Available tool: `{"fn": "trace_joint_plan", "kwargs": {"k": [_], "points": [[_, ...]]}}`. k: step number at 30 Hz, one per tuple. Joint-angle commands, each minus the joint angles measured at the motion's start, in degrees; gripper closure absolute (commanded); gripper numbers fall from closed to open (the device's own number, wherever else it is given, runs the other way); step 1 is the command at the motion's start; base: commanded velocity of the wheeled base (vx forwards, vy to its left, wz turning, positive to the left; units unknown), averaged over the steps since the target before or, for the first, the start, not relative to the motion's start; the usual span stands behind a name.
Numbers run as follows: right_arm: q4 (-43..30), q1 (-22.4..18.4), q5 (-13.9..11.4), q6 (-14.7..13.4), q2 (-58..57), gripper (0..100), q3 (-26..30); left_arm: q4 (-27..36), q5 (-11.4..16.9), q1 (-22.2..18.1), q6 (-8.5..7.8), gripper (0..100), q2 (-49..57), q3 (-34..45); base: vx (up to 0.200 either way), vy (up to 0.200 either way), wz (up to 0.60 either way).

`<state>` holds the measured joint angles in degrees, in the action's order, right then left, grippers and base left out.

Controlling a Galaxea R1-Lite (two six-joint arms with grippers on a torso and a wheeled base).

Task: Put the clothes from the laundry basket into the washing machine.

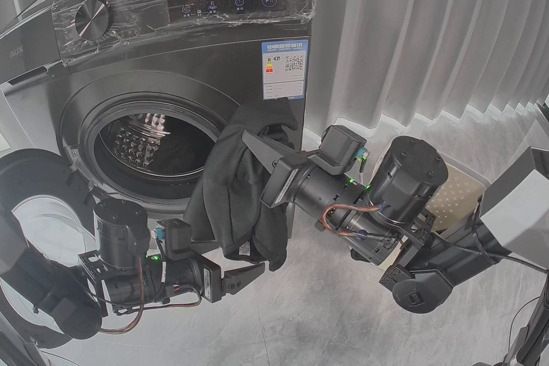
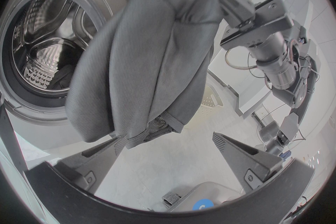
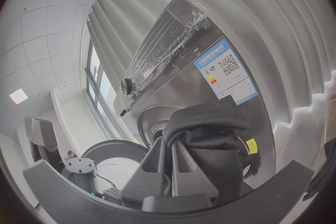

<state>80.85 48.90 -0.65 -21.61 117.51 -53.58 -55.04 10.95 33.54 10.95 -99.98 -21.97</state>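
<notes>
My right gripper point(image 1: 254, 143) is squeezed tight on the dark clothing point(image 1: 234, 195). It hangs in front of the washing machine point(image 1: 171, 64), just beside its open round hole point(image 1: 148, 147). My left gripper point(image 1: 251, 273) sits low under the clothing, fingers wide apart.

Right arm point(image 1: 349, 201) raised and stretched forward-left, right gripper point(image 1: 254, 144) fingers pressed together on a dark garment point(image 1: 234, 195). Left arm point(image 1: 126, 270) low, wrist tilted down, pointing right. Left gripper point(image 1: 254, 274) below the right one, fingers spread wide, holding nothing.
</notes>
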Motion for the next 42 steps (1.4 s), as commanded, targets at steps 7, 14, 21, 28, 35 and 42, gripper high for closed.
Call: {"fn": "trace_joint_plan", "kwargs": {"k": [7, 14, 21, 28, 35, 42], "points": [[1.8, 0.9, 0.1, 0.0, 0.2, 100, 0.8, -6.2, -1.7, -0.2, 0.74, 0, -7.0, -0.4, 0.000, 0.000, 0.00], [1.8, 1.4, 0.3, 0.1, 0.1, 100, 1.3, -9.4, -3.3, -0.4, 0.83, 0, -9.4, -0.5, 0.000, 0.000, 0.00], [1.8, 1.5, 0.3, 0.0, 0.1, 100, 1.3, -11.6, -4.5, -0.4, 0.92, 0, -11.0, -1.4, 0.000, 0.000, 0.00], [1.8, 1.7, 0.3, 0.0, 0.1, 100, 1.4, -12.3, -5.5, -1.0, 0.83, 0, -12.3, -2.0, 0.000, 0.000, 0.00], [1.9, 2.2, 0.3, 0.1, 0.1, 100, 1.3, -15.2, -6.1, -1.0, 0.74, 0, -13.6, -2.6, 0.000, 0.000, 0.00], [1.9, 2.1, 0.4, 0.0, 0.2, 100, 1.3, -17.3, -6.1, -0.8, 0.83, 100, -14.0, -2.4, 0.000, 0.000, 0.00]]}}
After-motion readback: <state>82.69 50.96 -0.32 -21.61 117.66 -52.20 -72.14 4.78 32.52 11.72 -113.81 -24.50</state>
